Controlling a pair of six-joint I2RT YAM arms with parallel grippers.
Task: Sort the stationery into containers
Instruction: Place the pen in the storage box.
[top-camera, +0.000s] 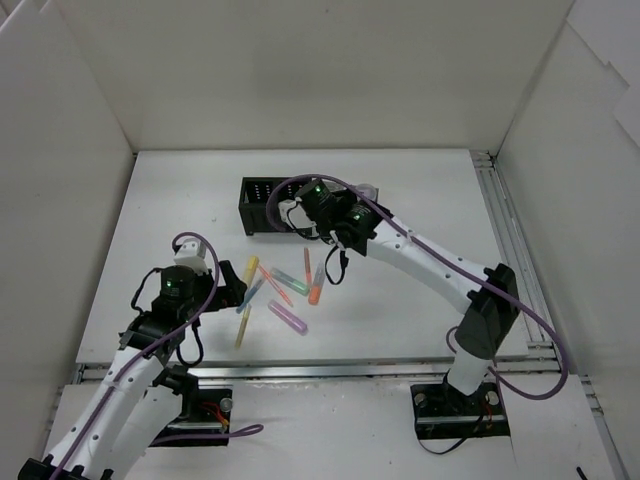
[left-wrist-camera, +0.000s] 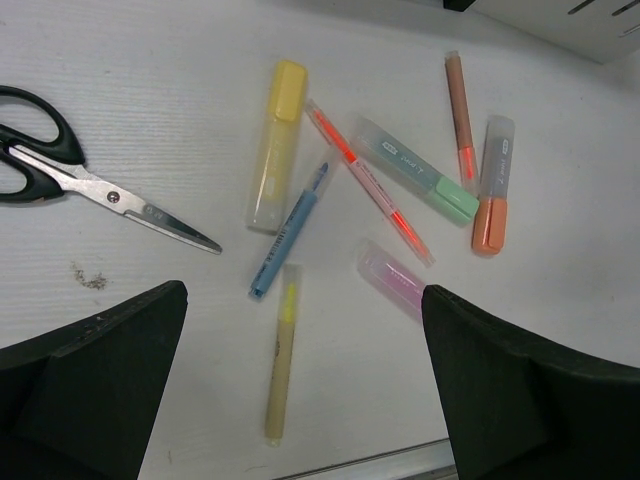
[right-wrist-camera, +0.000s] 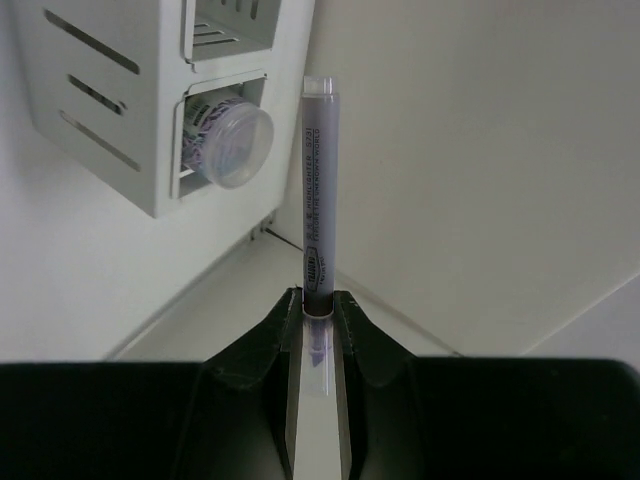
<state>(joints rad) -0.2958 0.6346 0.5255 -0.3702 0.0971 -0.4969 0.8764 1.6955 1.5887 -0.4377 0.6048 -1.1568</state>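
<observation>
Right of the black organiser (top-camera: 262, 205), the right gripper (right-wrist-camera: 315, 305) has its fingers closed narrowly on one grey-purple marker (right-wrist-camera: 318, 190), which sticks out from between them. The print along its barrel is too small to read. One white organiser (right-wrist-camera: 100, 100) stands on that same side, with one small tub (right-wrist-camera: 232, 145) in a compartment.

Nearer the arms than the black organiser, eight pieces lie loose on the table (left-wrist-camera: 150, 60):
- Four short markers: yellow marker (left-wrist-camera: 277, 145), green marker (left-wrist-camera: 415, 168), orange marker (left-wrist-camera: 492, 190), pink-purple marker (left-wrist-camera: 393, 278).
- Four thin pens: blue pen (left-wrist-camera: 290, 230), red pen (left-wrist-camera: 370, 180), brown pen (left-wrist-camera: 460, 115), yellow pen (left-wrist-camera: 280, 365).

One pair of scissors (left-wrist-camera: 80, 175) lies beside them. The green and orange markers carry small labels that cannot be read. The left gripper (left-wrist-camera: 302, 295) hangs over them, fingers wide and holding nothing.
</observation>
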